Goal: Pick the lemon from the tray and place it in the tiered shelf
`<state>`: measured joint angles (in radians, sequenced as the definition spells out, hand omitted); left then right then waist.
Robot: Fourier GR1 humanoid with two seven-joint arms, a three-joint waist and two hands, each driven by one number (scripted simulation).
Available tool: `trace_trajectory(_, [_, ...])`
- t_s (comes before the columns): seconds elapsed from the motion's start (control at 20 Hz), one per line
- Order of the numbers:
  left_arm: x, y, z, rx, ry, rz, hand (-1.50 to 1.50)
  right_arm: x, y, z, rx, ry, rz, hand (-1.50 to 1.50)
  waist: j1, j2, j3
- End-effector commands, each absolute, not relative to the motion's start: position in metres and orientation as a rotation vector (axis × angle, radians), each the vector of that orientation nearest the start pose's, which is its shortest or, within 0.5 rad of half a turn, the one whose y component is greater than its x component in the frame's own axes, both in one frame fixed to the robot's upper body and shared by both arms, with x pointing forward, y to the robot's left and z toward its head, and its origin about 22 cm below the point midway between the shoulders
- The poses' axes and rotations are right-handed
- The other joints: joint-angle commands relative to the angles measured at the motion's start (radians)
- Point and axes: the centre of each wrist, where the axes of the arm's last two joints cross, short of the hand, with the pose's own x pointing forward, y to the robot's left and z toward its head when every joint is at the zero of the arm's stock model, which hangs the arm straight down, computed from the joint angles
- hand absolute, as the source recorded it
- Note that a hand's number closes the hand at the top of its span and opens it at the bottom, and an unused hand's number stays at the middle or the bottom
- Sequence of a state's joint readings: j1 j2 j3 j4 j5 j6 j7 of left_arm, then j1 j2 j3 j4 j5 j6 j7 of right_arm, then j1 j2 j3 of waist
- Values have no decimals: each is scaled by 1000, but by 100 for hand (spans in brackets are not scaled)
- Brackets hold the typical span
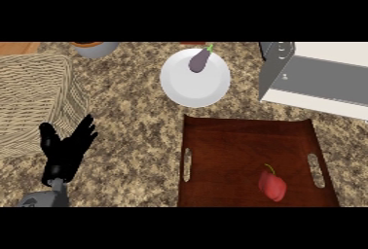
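Lying on tray [215,146], red pepper [272,186] well apart from left robot hand [66,153].

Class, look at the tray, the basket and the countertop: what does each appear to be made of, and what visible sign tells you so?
Tray: likely dark, polished wood; reddish-brown sheen, cut-out handles. Basket: looks like woven wicker or straw; pale interlaced strands. Countertop: seemingly granite-like stone; speckled brown and beige.

Red, glossy pepper-like fruit with green stem [272,185] lying in dark brown wooden tray with slotted handles [215,146], right of centre; grey-and-white tiered shelf [316,78] beyond the tray
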<state>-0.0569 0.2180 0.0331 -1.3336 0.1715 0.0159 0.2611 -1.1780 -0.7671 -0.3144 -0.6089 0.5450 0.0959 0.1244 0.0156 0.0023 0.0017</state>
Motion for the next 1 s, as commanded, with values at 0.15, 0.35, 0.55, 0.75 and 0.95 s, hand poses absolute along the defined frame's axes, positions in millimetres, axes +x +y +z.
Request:
trace_trajectory(0.15, [246, 312, -19, 94, -1114, 29, 0, 408, -419, 311, -810, -1635, 27, -150, -5, -5, -1])
trace_trajectory(0.35, [244, 282, -28, 81, -1103, 32, 0, 413, -411, 327, -693, -1675, -104, -150, 6, 0, -1])
trace_trajectory(0.55, [238, 297, -41, 90, -1119, 56, 0, 400, -431, 334, -671, -1725, -263, -150, -2, 2, -2])
trace_trajectory(0.75, [254, 279, -30, 98, -1131, 36, 0, 370, -469, 363, -805, -1704, -370, -150, 5, 8, -1])
trace_trajectory(0.95, [244, 311, -32, 93, -1102, 38, 0, 355, -494, 343, -891, -1653, -485, -150, -8, 3, -1])
